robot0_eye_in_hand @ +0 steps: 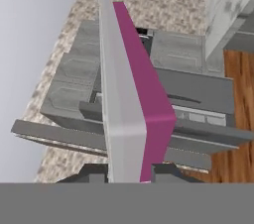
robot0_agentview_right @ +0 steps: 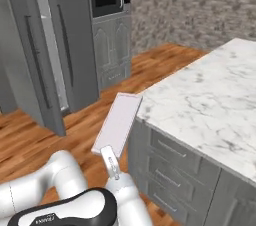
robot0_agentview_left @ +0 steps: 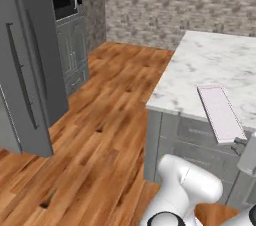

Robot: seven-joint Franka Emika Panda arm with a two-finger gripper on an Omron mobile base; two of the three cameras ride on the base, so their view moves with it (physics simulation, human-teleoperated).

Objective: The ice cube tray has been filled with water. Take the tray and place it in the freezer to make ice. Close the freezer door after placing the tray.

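Pincer (robot0_agentview_right: 108,156) clamped on ice cube tray (robot0_agentview_right: 118,122) (pale lilac, tilted); black arm casing (robot0_agentview_right: 55,215) lettering unreadable

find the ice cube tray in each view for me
Left base view: ice cube tray at right, above the marble counter's near edge.
Right base view: at centre, by the counter's corner, gripper clamped on its near end.
Hand view: edge-on, running up the middle.
Shared landmark: the freezer door.

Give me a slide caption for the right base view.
Pincer holds the ice cube tray beside the marble counter, the freezer door ajar.
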